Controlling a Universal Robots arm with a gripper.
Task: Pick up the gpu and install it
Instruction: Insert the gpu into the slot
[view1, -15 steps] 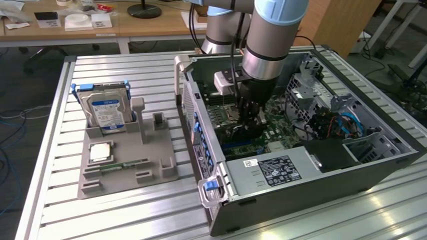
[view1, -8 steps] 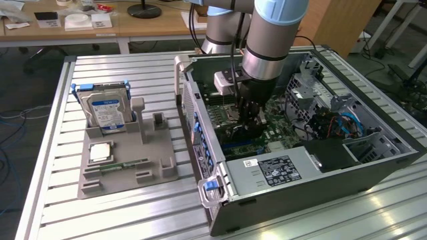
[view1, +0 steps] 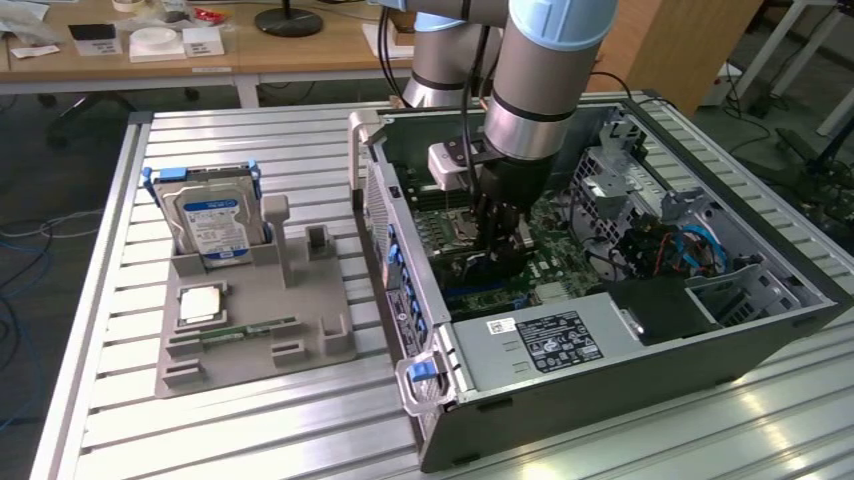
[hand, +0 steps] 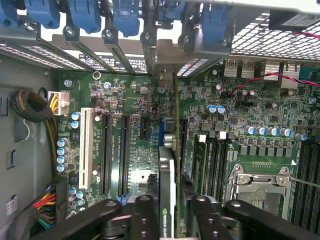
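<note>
The gpu (hand: 167, 172) stands on edge over the green motherboard (hand: 125, 100), seen from above as a thin card. Its silvery bracket (hand: 167, 60) reaches the rear slot openings under the blue clips. My gripper (hand: 168, 220) is opening around the card, with one black finger (hand: 144, 217) on each side of it. The card lines up with a long black expansion slot; I cannot tell whether it sits fully in it. In the exterior view the gripper (view1: 494, 255) is deep inside the open computer case (view1: 601, 360), low over the board.
Black expansion slots (hand: 123, 150) and a white one (hand: 85, 145) lie beside the card, and the processor socket (hand: 260, 192) is close by. Outside the case, a grey holder (view1: 254, 350) carries a hard drive (view1: 214, 225), a chip (view1: 200, 300) and a green memory stick (view1: 254, 328).
</note>
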